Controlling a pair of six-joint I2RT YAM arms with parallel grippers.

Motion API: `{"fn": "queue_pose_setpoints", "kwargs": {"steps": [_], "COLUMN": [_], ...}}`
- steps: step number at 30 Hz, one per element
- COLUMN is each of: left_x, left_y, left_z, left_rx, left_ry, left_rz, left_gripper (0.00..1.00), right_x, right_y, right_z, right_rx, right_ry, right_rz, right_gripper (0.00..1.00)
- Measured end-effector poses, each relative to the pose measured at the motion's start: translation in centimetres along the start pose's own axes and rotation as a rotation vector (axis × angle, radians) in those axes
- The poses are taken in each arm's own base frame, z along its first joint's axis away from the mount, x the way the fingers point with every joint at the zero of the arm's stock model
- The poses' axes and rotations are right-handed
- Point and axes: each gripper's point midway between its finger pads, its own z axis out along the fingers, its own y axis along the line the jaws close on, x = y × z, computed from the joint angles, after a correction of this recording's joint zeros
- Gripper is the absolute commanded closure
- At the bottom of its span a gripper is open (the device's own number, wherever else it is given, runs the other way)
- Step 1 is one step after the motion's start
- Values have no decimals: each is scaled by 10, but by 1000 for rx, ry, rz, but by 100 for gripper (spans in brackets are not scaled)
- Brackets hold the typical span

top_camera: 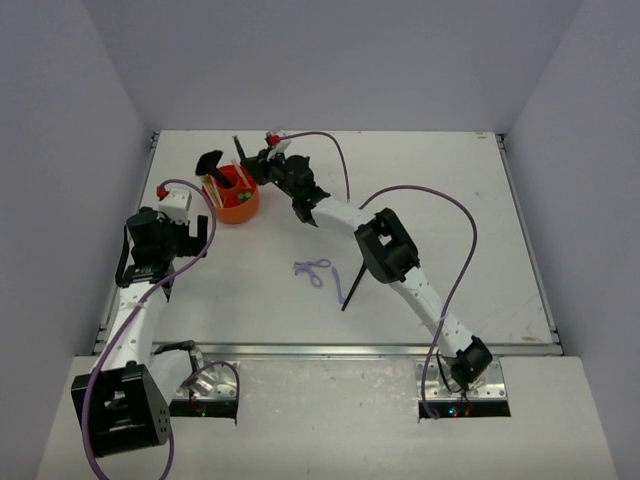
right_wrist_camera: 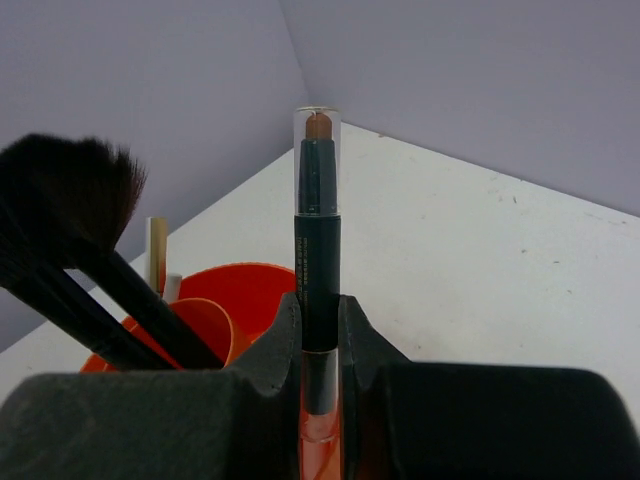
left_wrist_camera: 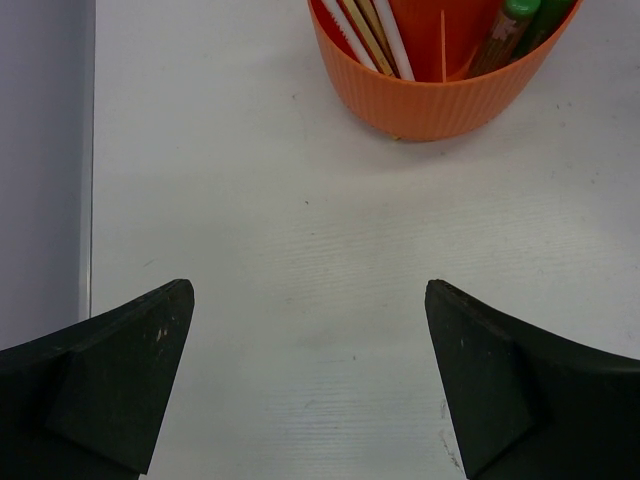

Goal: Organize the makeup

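Observation:
My right gripper [right_wrist_camera: 318, 312] is shut on a dark pencil [right_wrist_camera: 318, 225] with a clear cap and a brown tip, and holds it upright just above the orange tub [right_wrist_camera: 245, 290]. In the top view that gripper [top_camera: 256, 166] hangs at the tub's [top_camera: 236, 200] far rim. Black flared brushes [right_wrist_camera: 70, 190] and a pale stick [right_wrist_camera: 156, 250] stand in the tub. The left wrist view shows pale sticks [left_wrist_camera: 365, 30] and green tubes [left_wrist_camera: 520, 15] inside it. My left gripper [left_wrist_camera: 310, 340] is open and empty over bare table, a little short of the tub [left_wrist_camera: 430, 100]. A lilac looped tool [top_camera: 312, 270] lies mid-table.
A dark slim stick [top_camera: 352, 285] lies on the table beside the right arm's forearm [top_camera: 385, 250], just right of the looped tool. Grey walls close in the table on the left, back and right. The left wall's edge [left_wrist_camera: 88, 150] runs close beside my left gripper.

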Motion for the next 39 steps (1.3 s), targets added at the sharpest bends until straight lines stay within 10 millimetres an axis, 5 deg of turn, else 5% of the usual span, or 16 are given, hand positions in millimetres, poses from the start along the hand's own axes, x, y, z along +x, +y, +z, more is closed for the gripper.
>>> {"fn": "queue_pose_setpoints", "kwargs": {"steps": [12, 19, 33, 39], "left_x": [2, 2, 2, -3], "left_y": [0, 0, 0, 1], "left_z": [1, 1, 1, 0], "left_rx": [2, 2, 3, 2], "left_ry": [7, 7, 7, 6], "left_rz": [-1, -1, -1, 3], "left_gripper": [2, 2, 1, 1], "right_x": [27, 29, -28, -53], "right_y": [19, 35, 57, 60], "right_z": [-13, -22, -35, -73], "right_rx": [-58, -79, -97, -65], "right_ry": [58, 76, 20, 55], "right_rz": [-54, -87, -103, -121], "right_gripper": [100, 69, 60, 34]}}
